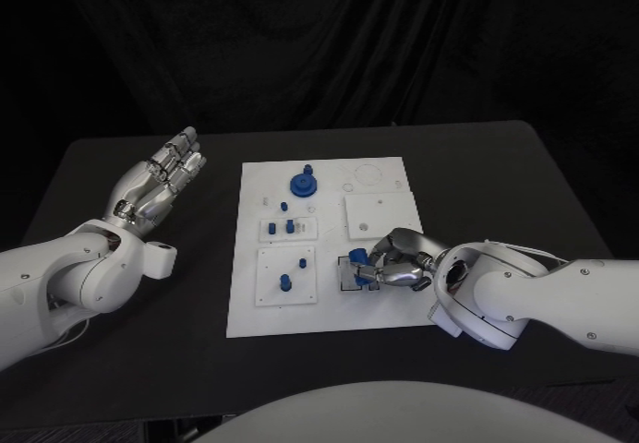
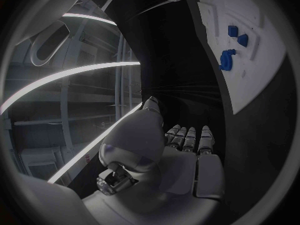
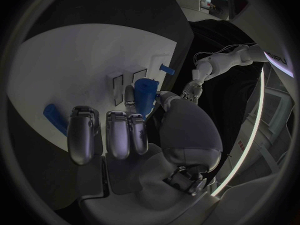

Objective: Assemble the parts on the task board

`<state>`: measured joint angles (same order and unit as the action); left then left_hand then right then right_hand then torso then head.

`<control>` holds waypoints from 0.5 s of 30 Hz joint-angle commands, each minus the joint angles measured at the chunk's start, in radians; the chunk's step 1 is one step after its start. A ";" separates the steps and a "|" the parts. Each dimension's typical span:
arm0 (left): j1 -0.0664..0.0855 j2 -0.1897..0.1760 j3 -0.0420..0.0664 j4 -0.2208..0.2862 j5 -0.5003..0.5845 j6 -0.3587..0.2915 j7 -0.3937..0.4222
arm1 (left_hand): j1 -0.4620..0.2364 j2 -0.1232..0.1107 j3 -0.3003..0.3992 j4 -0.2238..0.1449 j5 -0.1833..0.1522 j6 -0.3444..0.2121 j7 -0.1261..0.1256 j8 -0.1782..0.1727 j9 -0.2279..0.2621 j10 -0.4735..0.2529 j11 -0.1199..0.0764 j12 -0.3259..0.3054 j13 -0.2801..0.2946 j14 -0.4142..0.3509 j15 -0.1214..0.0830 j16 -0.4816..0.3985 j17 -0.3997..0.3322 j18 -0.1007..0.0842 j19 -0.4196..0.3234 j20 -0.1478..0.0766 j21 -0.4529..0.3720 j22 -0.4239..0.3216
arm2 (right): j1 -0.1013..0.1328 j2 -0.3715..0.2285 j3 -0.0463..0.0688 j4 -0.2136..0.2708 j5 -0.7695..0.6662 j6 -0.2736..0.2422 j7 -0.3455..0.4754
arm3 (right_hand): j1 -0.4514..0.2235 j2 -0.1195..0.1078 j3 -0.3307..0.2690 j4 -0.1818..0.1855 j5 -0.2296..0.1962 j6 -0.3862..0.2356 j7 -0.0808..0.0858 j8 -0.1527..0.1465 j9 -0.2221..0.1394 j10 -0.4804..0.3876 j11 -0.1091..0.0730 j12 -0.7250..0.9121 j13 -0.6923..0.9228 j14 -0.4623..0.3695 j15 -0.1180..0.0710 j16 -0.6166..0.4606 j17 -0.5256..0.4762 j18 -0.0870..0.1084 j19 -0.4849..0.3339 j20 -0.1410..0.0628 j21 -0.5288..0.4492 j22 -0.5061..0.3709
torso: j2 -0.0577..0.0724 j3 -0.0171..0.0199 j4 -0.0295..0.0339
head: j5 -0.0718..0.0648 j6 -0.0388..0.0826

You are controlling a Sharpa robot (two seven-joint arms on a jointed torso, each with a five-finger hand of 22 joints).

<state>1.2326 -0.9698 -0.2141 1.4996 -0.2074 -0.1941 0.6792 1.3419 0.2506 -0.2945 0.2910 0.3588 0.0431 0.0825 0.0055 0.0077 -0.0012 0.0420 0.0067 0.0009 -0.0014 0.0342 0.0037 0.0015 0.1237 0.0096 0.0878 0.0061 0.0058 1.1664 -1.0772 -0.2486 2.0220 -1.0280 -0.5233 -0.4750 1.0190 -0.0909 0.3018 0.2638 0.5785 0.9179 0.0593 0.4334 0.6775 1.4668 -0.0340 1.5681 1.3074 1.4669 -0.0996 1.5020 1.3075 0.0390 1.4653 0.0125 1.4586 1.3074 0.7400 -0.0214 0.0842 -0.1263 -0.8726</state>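
Assembly of the parts on the board (image 1: 386,309), a white plate lying in the middle of the black table (image 1: 533,185). The right hand (image 1: 389,266) rests over the board's near right corner with its fingers curled round a blue part (image 1: 358,256), which the right wrist view shows as an upright blue block (image 3: 145,96) pinched between thumb and fingers above the white surface; the hold is narrow and from the side, presumably so that the block's lower end stays free to enter a seat. Just beneath it sits a grey fixture (image 1: 352,277) on the board, most likely the seat intended, though whether the block already touches it cannot be told. The left hand (image 1: 157,179) is raised well apart from the board, above the table's far left, fingers straight and spread and holding nothing, a posture that keeps it out of the working arm's way. Other parts appear already seated: a round blue piece (image 1: 305,184) with a peg at the board's far end, small blue pegs (image 1: 280,226) in a white block at mid-board, and further pegs (image 1: 283,281) in the near left block. A plain white square (image 1: 379,214) lies beside the working hand. A loose blue piece (image 3: 55,119) lies flat near the fingers in the right wrist view. Judged from this layout, the task is partly done.
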 commanded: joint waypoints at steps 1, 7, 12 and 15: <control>-0.002 0.001 0.001 0.003 0.003 0.008 0.054 | 0.013 0.001 0.006 -0.002 0.007 0.000 0.007 0.004 0.002 0.001 0.007 -0.007 -0.001 0.001 0.007 -0.004 -0.001 0.000 0.001 0.006 0.002 0.001 | -0.002 0.004 0.000 -0.005 0.022 0.006 0.008 | -0.024 0.001 0.000 0.009 -0.053 0.005 -0.010 -0.009 -0.005 0.104 0.010 0.003 0.263 0.072 0.012 -0.005 0.087 -0.005 0.051 0.009 -0.009 0.218 | 0.000 -0.0003 0.0005 | 0.002 0.000; -0.002 0.001 0.001 0.004 0.003 0.011 0.051 | 0.017 0.000 0.006 -0.002 0.009 -0.001 0.007 0.004 0.002 0.001 0.007 -0.007 -0.001 0.001 0.008 -0.004 -0.001 0.000 0.001 0.007 0.003 0.001 | -0.002 0.013 0.000 -0.012 0.022 0.022 -0.001 | -0.035 0.004 -0.022 0.021 -0.137 -0.004 -0.004 -0.021 -0.014 0.104 0.014 0.003 0.263 0.070 0.016 -0.010 0.075 -0.002 0.045 0.014 -0.022 0.214 | 0.000 -0.0002 0.0003 | 0.004 0.000; -0.002 0.002 0.001 0.003 0.003 0.012 0.050 | 0.019 0.000 0.007 -0.002 0.010 -0.001 0.007 0.004 0.002 0.001 0.007 -0.007 -0.001 0.001 0.010 -0.004 -0.001 -0.001 0.001 0.008 0.003 0.001 | -0.002 0.015 0.000 -0.013 0.022 0.032 -0.004 | -0.044 -0.001 -0.041 0.022 -0.152 -0.010 -0.001 -0.028 -0.019 0.104 0.017 0.003 0.263 0.069 0.018 -0.013 0.067 0.000 0.041 0.015 -0.031 0.211 | 0.000 -0.0001 -0.0004 | 0.006 0.000; -0.002 0.002 0.001 0.002 0.003 0.013 0.050 | 0.020 -0.001 0.007 -0.003 0.011 0.000 0.007 0.004 0.002 0.001 0.007 -0.007 -0.001 0.001 0.010 -0.004 -0.001 -0.001 0.001 0.008 0.003 0.001 | -0.002 0.016 0.000 -0.013 0.022 0.036 -0.005 | -0.048 -0.002 -0.050 0.023 -0.162 -0.012 0.000 -0.030 -0.020 0.104 0.018 0.003 0.263 0.068 0.019 -0.014 0.066 0.000 0.041 0.016 -0.032 0.211 | 0.000 0.0001 -0.0001 | 0.005 0.000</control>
<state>1.2325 -0.9691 -0.2141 1.5005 -0.2074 -0.1930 0.6792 1.3501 0.2509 -0.2917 0.2881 0.3628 0.0431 0.0825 0.0055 0.0077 -0.0013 0.0419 0.0067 0.0010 0.0023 0.0378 0.0037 0.0017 0.1236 0.0096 0.0878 0.0061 0.0059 1.1664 -1.0626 -0.2481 2.0067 -1.0100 -0.5076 -0.4755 0.9810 -0.0946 0.2547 0.2850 0.4199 0.9116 0.0587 0.4073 0.6585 1.4629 -0.0229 1.5681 1.3073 1.4689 -0.0876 1.4948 1.3075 0.0391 1.4653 0.0198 1.4314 1.3074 0.7400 -0.0218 0.0843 -0.1205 -0.8726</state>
